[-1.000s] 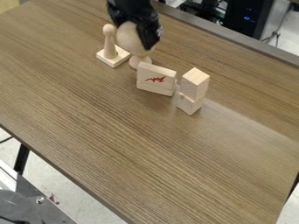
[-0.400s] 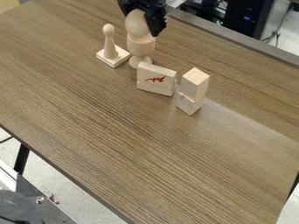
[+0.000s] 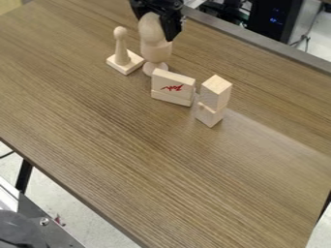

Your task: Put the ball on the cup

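Cup: the pale wooden cup (image 3: 156, 52) stands upright on its round foot (image 3: 155, 69), on the wood-grain table (image 3: 161, 155).
Ball: the wooden ball (image 3: 151, 28) is at the cup's mouth, directly above its bowl.
Gripper: the black gripper (image 3: 155, 25) hangs over the cup, its two fingers pinching the ball from either side (a snug fit up there).
Peg: a round-headed wooden peg (image 3: 121, 48) rises from a square base (image 3: 125, 68), just beside the cup on the view's left.
Flat blocks: a flat rectangular block with a red scribble (image 3: 173, 81) rests on another flat block (image 3: 171, 97), just in front of the cup.
Stacked blocks: one upright wooden block (image 3: 215, 92) sits on a second block (image 3: 210, 115), farther from the cup, toward the view's lower right.
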Motion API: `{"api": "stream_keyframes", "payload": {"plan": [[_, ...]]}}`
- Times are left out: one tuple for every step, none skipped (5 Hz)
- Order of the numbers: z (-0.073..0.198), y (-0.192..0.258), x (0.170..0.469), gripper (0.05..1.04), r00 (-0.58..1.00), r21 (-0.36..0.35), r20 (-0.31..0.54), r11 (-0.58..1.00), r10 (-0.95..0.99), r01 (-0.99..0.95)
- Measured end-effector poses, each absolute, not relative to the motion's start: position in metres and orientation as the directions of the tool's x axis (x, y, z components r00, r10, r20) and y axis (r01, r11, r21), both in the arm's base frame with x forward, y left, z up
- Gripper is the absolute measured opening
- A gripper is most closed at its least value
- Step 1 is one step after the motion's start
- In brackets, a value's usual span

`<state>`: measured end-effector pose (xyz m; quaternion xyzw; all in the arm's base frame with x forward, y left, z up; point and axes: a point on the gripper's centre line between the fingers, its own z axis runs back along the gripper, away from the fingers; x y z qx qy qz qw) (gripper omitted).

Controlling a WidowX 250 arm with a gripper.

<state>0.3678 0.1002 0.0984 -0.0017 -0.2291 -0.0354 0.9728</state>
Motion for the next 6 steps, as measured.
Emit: {"api": "stream_keyframes", "payload": {"plan": [[0.093,0.102,0.37,0.77,0.896,0.013,0.44,0.998,-0.062,0.062],[0.09,0.105,0.372,0.831,0.892,0.019,0.449,0.998,-0.057,0.054],[0.089,0.108,0.377,0.935,0.87,0.037,0.491,0.999,-0.039,0.024],[0.086,0.108,0.375,0.993,0.866,0.039,0.499,0.999,-0.029,0.011],[0.092,0.107,0.371,0.993,0.861,0.04,0.507,0.999,-0.025,0.005],[0.122,0.109,0.36,0.993,0.827,0.016,0.561,0.999,0.025,-0.041]]}}
